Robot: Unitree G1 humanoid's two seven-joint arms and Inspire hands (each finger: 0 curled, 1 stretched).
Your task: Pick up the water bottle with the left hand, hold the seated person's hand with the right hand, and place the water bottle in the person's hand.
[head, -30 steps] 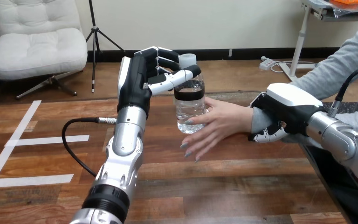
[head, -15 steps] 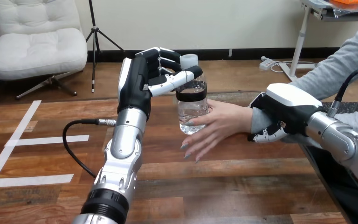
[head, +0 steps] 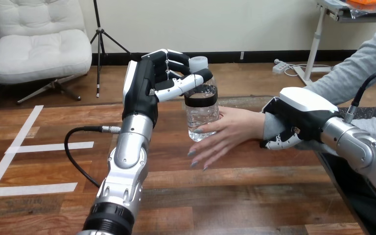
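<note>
Your left hand (head: 149, 90) grips the water bottle (head: 201, 117) near its cap. The person's hand (head: 235, 128) touches its side, and your right hand (head: 301, 115) clasps their wrist (head: 270, 126).

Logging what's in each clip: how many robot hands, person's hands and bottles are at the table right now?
robot hands: 2, the left hand and the right hand
person's hand: 1
water bottle: 1
total: 4

The water bottle (head: 201, 115) is upright over the table (head: 254, 196), with the left hand (head: 149, 85) at its left and the person's hand (head: 227, 131) touching its right. Further right, the right hand (head: 296, 120) lies over the person's wrist (head: 269, 126).
</note>
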